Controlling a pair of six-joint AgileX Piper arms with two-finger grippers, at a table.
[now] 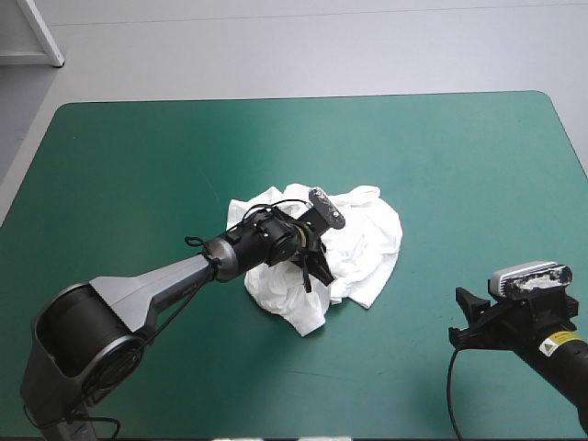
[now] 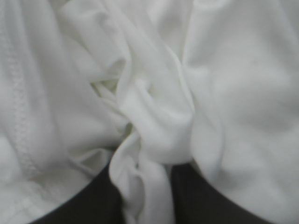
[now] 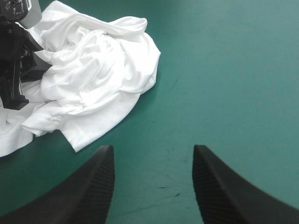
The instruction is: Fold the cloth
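We see the T-shirt (image 1: pixel 372 241) lying as a crumpled white heap near the middle of the teal-green table (image 1: pixel 138 156). The left gripper (image 2: pixel 147 189) is down in the heap, near its middle. Its black fingers (image 2: pixel 93 205) are pressed almost together on a twisted ridge of cloth that runs up between them. The right gripper (image 3: pixel 153 156) hangs over bare table near the front right corner. It is well apart from the T-shirt, and its two fingers stand wide apart.
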